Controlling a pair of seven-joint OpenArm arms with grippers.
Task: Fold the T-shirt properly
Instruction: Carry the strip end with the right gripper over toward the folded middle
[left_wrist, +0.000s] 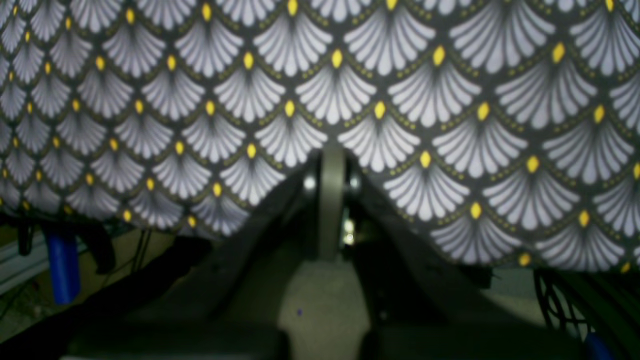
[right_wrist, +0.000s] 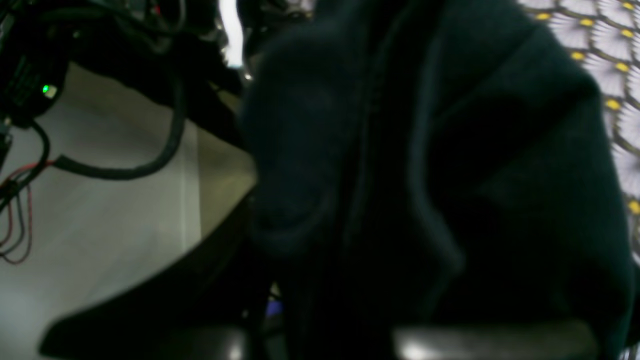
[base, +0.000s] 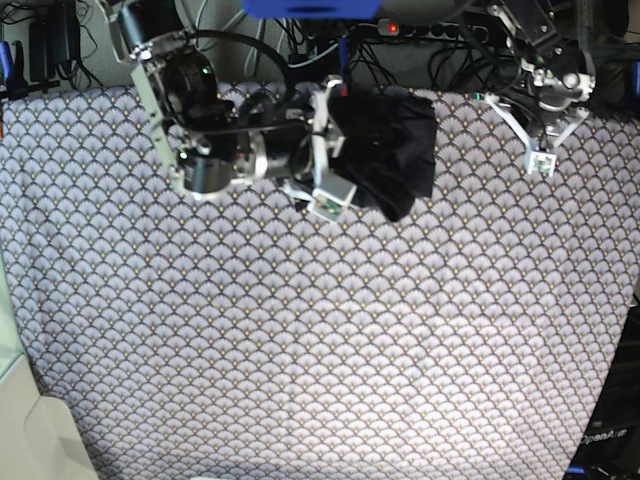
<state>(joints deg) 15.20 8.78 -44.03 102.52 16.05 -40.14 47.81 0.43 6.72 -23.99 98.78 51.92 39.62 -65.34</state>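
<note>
The right gripper (base: 325, 150) has its jaws nearly closed on a bunched handful of the T-shirt (base: 385, 160), which hangs dark and crumpled just past the fingertips, off to one side of the arm at the far end of the patterned cloth (base: 320, 340). In the right wrist view the fabric fills the space ahead of the jaws in thick folds. To my eye the shirt needs spreading flat before any fold; better to lower it and drag it open than let it fall in a heap. Well away, the left gripper (base: 543, 150) hangs closed and empty above the cloth's corner.
</note>
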